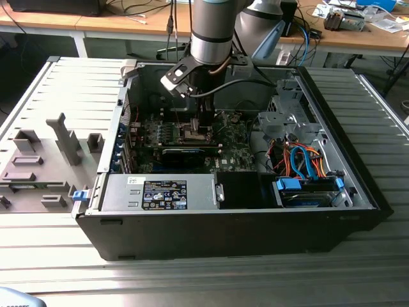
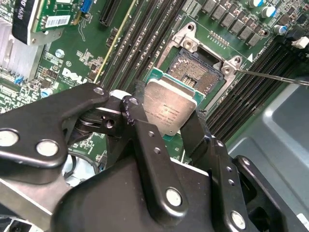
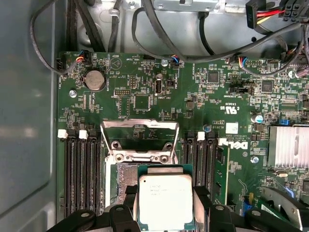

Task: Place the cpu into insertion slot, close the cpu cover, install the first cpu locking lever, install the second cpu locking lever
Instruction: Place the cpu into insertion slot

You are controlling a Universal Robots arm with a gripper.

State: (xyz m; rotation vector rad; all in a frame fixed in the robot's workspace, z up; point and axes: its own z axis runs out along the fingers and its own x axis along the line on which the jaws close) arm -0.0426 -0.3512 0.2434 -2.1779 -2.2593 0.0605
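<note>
While the end effector (image 2: 166, 121) clamps the cpu (image 3: 165, 200) by two opposite edges, the chip hangs over one edge of the insertion slot (image 2: 195, 72), its silvery top facing up, not yet seated. On the side of the slot away from the chip, the cpu cover (image 3: 140, 129) stands swung open, leaving the slot's contact field bare. A thin wire locking lever (image 2: 270, 77) juts out beside the slot. Long memory sockets (image 3: 82, 174) flank the slot on the green motherboard (image 3: 145, 96). The slot lies inside an open computer case (image 1: 223, 224) on the ribbed worktop (image 1: 192, 275).
</note>
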